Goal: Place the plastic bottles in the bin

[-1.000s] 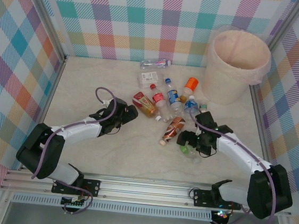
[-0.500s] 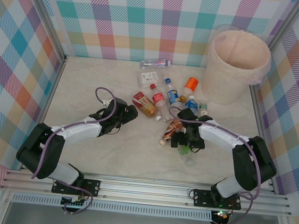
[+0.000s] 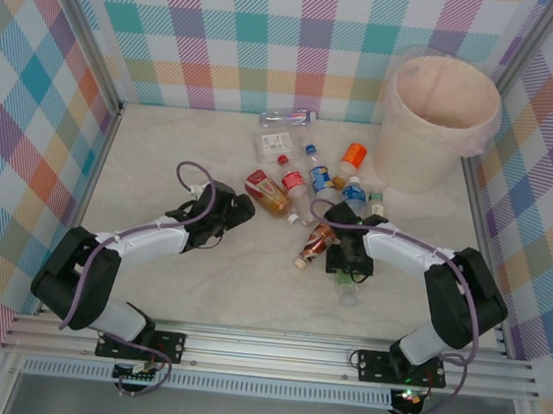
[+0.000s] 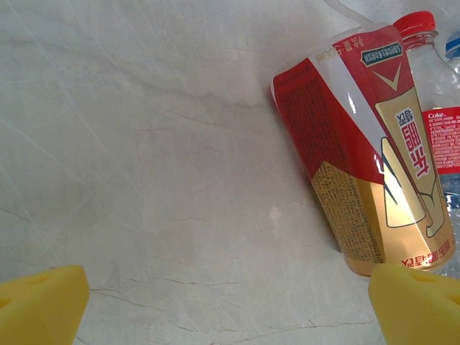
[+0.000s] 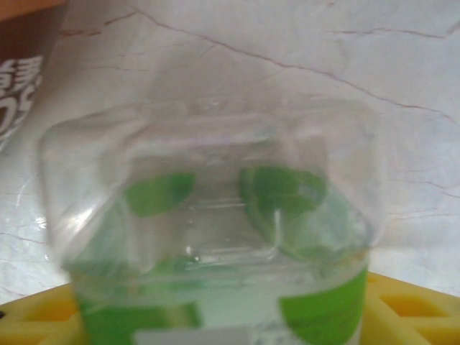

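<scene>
left claw (image 4: 230, 309) is gaping wide over the veined marble-look tabletop (image 4: 144, 144); right claw (image 5: 223, 316) is squeezing a clear, boxy, green-labelled plastic bottle (image 5: 215, 180) between yellow pads (image 5: 410, 309).

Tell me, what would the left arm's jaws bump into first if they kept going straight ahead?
Probably the red-and-gold labelled bottle lying just ahead. In the left wrist view it sits right before one yellow finger; before the other, there's just table. Depth is hard to judge.
</scene>
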You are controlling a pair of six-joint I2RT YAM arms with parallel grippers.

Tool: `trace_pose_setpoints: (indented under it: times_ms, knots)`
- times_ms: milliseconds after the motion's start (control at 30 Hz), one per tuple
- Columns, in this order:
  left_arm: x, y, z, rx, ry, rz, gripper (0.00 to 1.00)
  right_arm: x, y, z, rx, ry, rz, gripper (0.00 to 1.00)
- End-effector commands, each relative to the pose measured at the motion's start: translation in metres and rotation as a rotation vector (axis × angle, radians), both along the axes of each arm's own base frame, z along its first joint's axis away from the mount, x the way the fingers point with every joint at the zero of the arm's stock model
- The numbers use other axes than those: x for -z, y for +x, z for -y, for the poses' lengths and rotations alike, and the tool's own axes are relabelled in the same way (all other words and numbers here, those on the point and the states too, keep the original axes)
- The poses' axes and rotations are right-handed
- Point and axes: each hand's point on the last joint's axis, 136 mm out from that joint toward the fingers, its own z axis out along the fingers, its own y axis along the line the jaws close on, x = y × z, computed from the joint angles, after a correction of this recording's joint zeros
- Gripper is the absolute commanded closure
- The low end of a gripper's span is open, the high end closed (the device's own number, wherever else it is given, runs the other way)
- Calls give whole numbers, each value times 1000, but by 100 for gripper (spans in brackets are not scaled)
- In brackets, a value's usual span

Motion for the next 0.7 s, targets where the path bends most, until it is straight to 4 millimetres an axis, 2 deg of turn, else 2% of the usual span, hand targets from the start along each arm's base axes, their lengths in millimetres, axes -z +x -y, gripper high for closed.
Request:
trace_pose_setpoints:
  times_ms: [0,233,400,500,667]
  knots:
    - [-2,4,-3,-12,-6,13,0,-7,-5,15,56,-50,26,37]
    - [-6,4,-3,-6,-5,23,0,-16,-2,24,104,-63,88,45]
    - [-9,5,-2,-1,-9,33,0,-31,7,21,132,8,199,51]
    - [-14,6,-2,2,-10,43,0,-51,16,20,138,40,284,53]
    - [-24,8,0,4,-19,62,0,-117,42,3,100,158,469,55]
